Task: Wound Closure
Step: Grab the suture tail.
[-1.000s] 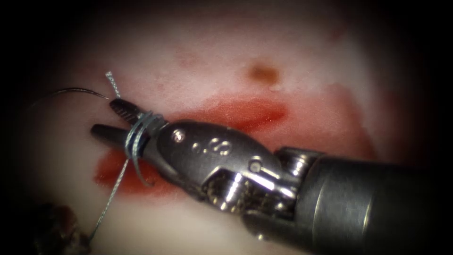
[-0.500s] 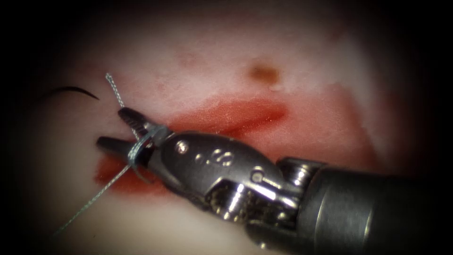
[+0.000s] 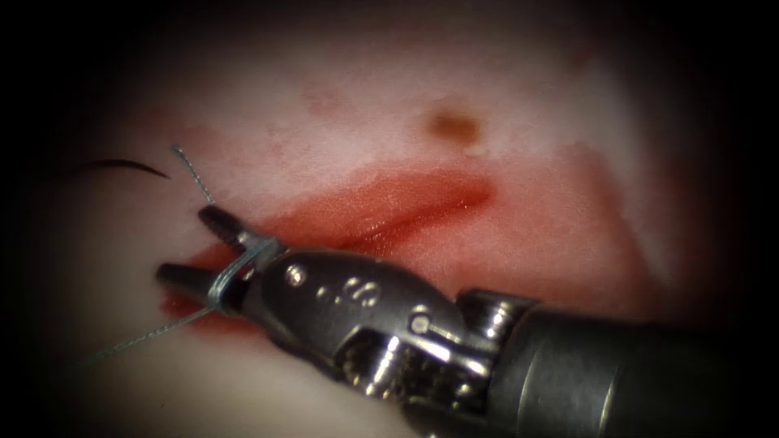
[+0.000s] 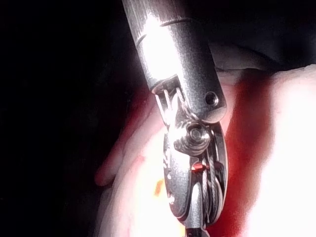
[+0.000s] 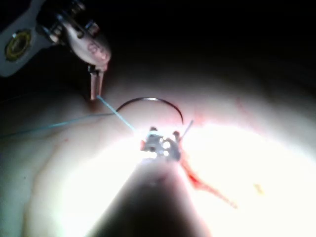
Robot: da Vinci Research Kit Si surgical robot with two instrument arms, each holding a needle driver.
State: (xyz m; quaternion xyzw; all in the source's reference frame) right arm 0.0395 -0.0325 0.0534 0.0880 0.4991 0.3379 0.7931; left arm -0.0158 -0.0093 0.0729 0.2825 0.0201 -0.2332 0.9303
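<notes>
My right tool [image 3: 185, 243] comes in from the right over the cut [image 3: 389, 211] in the tissue [image 3: 365, 122]. Its jaws stand open at the cut's left end, holding nothing, with blue thread [image 3: 231, 272] looped around their base. A short thread tail [image 3: 188, 169] rises past the upper jaw. A long strand [image 3: 138, 341] runs off down-left. In the right wrist view that strand [image 5: 116, 114] leads to my left tool [image 5: 95, 90], shut on it. The curved needle [image 3: 122, 166] lies free on the tissue left of the cut, also seen as an arc [image 5: 153, 101].
Red fluid [image 3: 422, 203] pools along the cut and under the right tool's jaws. A small brown spot [image 3: 454, 126] marks the tissue above the cut. The right tool's thick shaft [image 3: 617, 381] covers the tissue near the front right.
The loops have slid together into a tighter band at the base of the open jaws. The long strand has swung flatter toward the left. The right tool has dropped slightly.
</notes>
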